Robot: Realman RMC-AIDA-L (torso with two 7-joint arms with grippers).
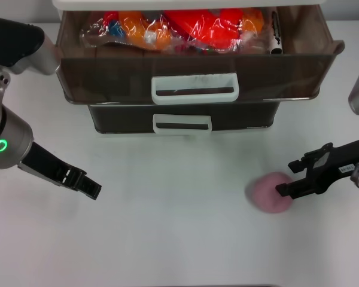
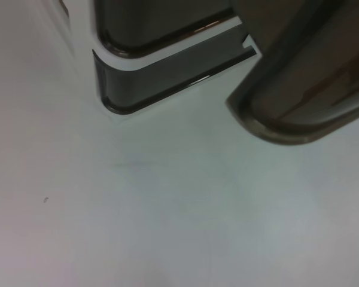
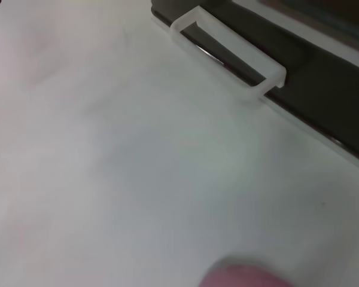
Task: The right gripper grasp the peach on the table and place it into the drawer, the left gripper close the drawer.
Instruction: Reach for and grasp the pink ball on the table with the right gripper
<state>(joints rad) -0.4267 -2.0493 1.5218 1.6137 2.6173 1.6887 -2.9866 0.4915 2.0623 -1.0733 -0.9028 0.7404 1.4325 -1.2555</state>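
Right gripper [image 1: 282, 190] is low over the table [image 1: 179, 239] on the right side, fingertips at the right edge of the peach [image 1: 268, 192]; can't tell from the head view whether the jaws are actually closed on it or just touching. Peach sits on the table, well in front of the drawers and right of center; in the right wrist view only its top shows as a pink patch [image 3: 242, 278] at the frame edge. Upper drawer [image 1: 194, 75] is pulled out, loaded with orange and red plastic-wrapped packets [image 1: 179, 28], white loop handle [image 1: 195, 88] facing the robot. Lower drawer [image 1: 182, 116] below it is pushed in, and its own white handle [image 1: 182, 123] shows. Left gripper [image 1: 91, 188] hovers over the table on the left, well clear of the drawers and of the peach, green ring [image 1: 0, 145] lit on its wrist; jaws are open, nothing in them. Left wrist view shows the corner of the pulled-out drawer [image 2: 305, 95] overhanging the table beside the lower drawer's corner [image 2: 167, 72]. Right wrist view shows one white handle [image 3: 227, 51] against the dark drawer front.
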